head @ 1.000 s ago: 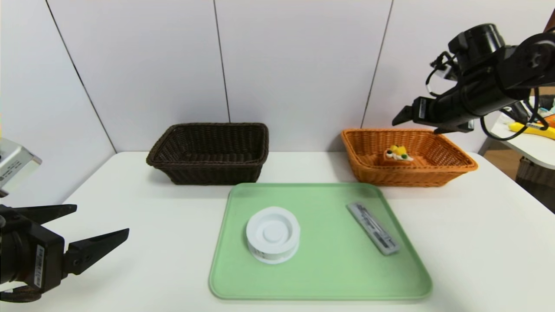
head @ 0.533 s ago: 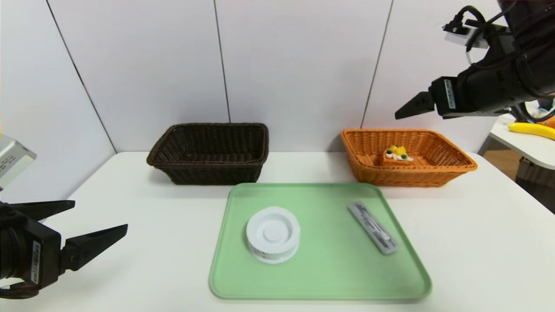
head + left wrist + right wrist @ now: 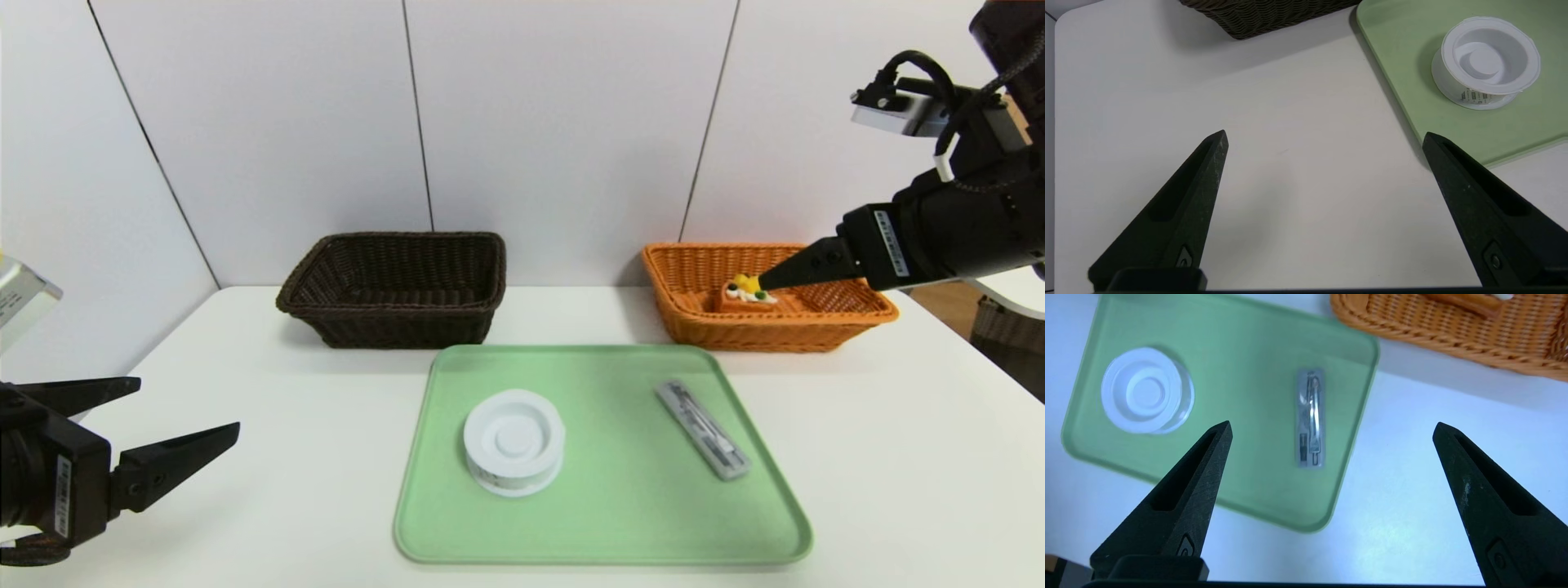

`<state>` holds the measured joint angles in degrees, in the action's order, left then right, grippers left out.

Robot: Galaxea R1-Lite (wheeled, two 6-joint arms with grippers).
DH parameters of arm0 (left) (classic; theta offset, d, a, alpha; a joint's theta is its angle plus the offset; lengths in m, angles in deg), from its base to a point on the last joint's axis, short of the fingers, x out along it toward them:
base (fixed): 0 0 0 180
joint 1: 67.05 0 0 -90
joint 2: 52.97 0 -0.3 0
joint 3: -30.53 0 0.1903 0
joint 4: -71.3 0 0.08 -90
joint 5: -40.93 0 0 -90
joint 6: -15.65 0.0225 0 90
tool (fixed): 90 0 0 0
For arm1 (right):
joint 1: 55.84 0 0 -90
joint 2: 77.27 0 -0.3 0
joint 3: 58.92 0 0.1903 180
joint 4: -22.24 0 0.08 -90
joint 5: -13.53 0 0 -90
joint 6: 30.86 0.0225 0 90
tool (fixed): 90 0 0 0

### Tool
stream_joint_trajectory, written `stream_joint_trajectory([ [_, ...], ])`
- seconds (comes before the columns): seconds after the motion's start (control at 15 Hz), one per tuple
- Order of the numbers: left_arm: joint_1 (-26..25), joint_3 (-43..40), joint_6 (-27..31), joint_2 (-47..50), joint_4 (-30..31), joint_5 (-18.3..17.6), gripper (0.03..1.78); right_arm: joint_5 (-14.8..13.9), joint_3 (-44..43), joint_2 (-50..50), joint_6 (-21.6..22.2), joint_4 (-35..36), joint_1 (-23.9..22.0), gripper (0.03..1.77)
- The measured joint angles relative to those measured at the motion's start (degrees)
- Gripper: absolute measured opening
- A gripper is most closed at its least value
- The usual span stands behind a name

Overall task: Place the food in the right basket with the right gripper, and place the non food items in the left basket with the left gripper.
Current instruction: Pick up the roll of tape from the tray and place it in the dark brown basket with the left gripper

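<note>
A white round container (image 3: 514, 441) and a flat grey packaged tool (image 3: 702, 429) lie on the green tray (image 3: 604, 523). A piece of food (image 3: 747, 294) with yellow topping rests in the orange right basket (image 3: 849, 314). The dark brown left basket (image 3: 396, 286) has nothing showing in it. My right gripper (image 3: 767, 282) hangs open above the table beside the tray's right edge, in front of the orange basket, holding nothing. My left gripper (image 3: 188, 404) stands open over the table at the near left. The left wrist view shows the container (image 3: 1486, 61); the right wrist view shows the packaged tool (image 3: 1310, 416).
The tray (image 3: 1241, 355) sits at the table's middle front, both baskets behind it against the white wall. Bare white table (image 3: 1298, 183) lies between my left gripper and the tray. A second white table (image 3: 1016, 298) stands off to the far right.
My right arm has drawn back to the right and dropped lower, its gripper now pointing down toward the tray's right side. The left arm has hardly moved. Nothing on the tray shifted.
</note>
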<state>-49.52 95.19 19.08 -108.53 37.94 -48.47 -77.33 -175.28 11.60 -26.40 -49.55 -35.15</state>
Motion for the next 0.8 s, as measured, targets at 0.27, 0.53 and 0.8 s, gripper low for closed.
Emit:
stream_joint_trajectory([
  [0.27,3.52,2.23,-0.74,-2.54,0.11,0.3,1.69,-0.66,6.3,-4.01,1.24,0.09,1.57,1.69],
  [0.53,8.35,11.48,-2.76,-10.51,-1.4,4.57,1.69,-2.17,10.69,-7.18,1.57,0.07,1.69,1.69],
  [0.8,14.49,21.94,-3.6,-20.22,-8.08,7.61,1.69,-2.86,13.14,-8.96,1.66,0.05,1.33,1.69],
])
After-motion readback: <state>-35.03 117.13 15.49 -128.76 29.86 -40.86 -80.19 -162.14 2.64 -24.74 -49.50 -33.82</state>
